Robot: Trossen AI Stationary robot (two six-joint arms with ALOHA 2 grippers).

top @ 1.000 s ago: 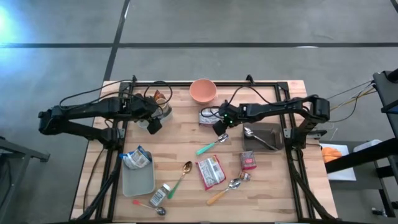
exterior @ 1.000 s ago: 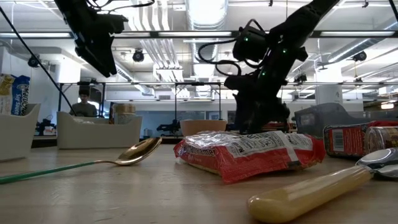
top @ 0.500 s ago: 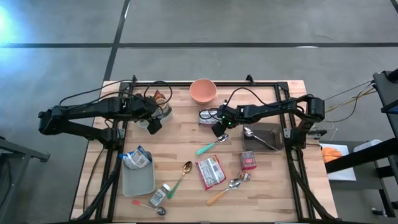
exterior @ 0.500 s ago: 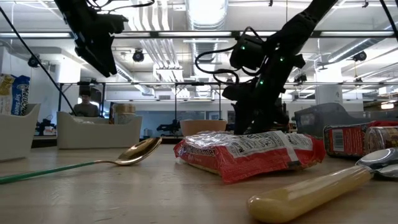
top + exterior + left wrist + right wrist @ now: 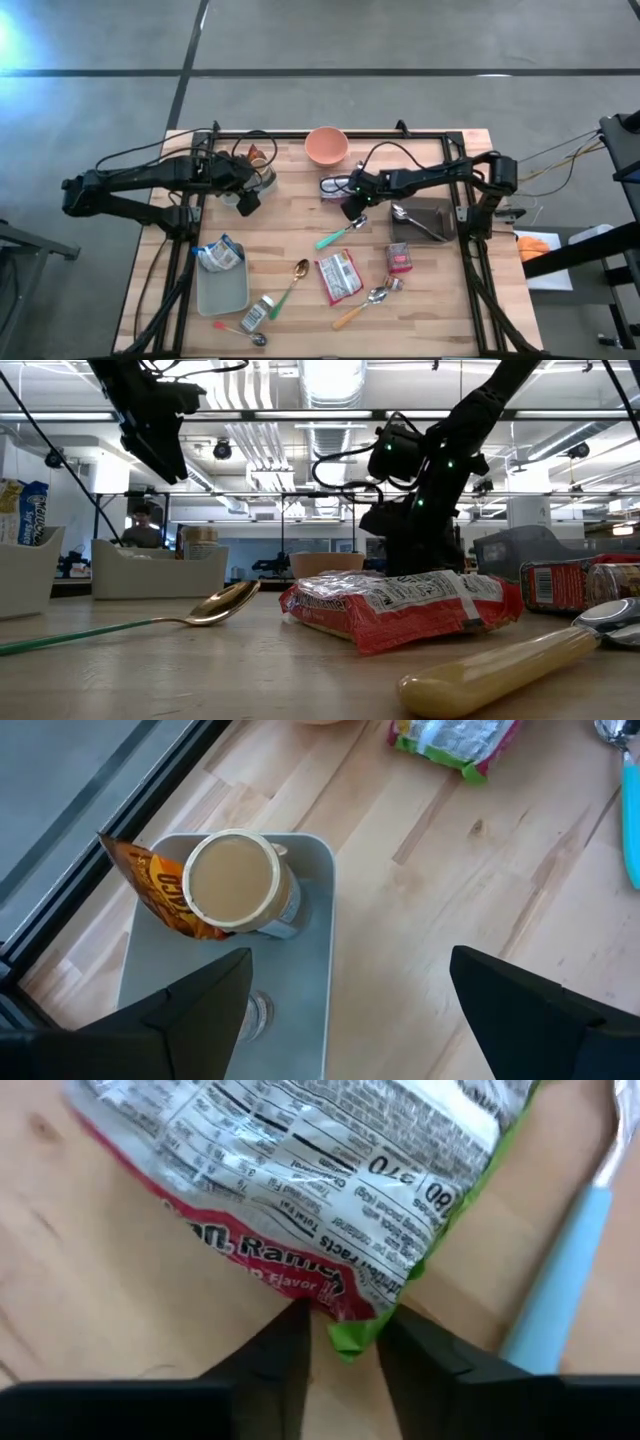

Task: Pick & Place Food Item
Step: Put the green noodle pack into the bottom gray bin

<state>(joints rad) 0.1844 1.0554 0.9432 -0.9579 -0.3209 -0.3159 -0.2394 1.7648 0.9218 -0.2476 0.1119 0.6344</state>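
Pale wood covers the table (image 5: 430, 300), and from above the right gripper (image 5: 350, 203) sits low at the edge of a silvery snack bag (image 5: 334, 187) just in front of the pink bowl (image 5: 326, 146), with a teal-handled spoon (image 5: 338, 236) close beside it. The left gripper (image 5: 247, 199) hangs over the far left corner, near a grey tray (image 5: 268, 184).

At table height, the right gripper (image 5: 415, 555) is half hidden behind a red packet (image 5: 400, 605), so its fingertips cannot be made out there.

The left wrist view shows its 2 fingers spread wide and empty above the grey tray (image 5: 230, 1010), which holds a cup (image 5: 236, 882) and an orange packet (image 5: 160, 895).

The right wrist view shows the fingers (image 5: 275, 1355) closing around the snack bag's (image 5: 310, 1170) green corner. Such a thin bite could slip as the bag lifts, or crinkle and tear free. How much film sits between the fingers is hard to tell.
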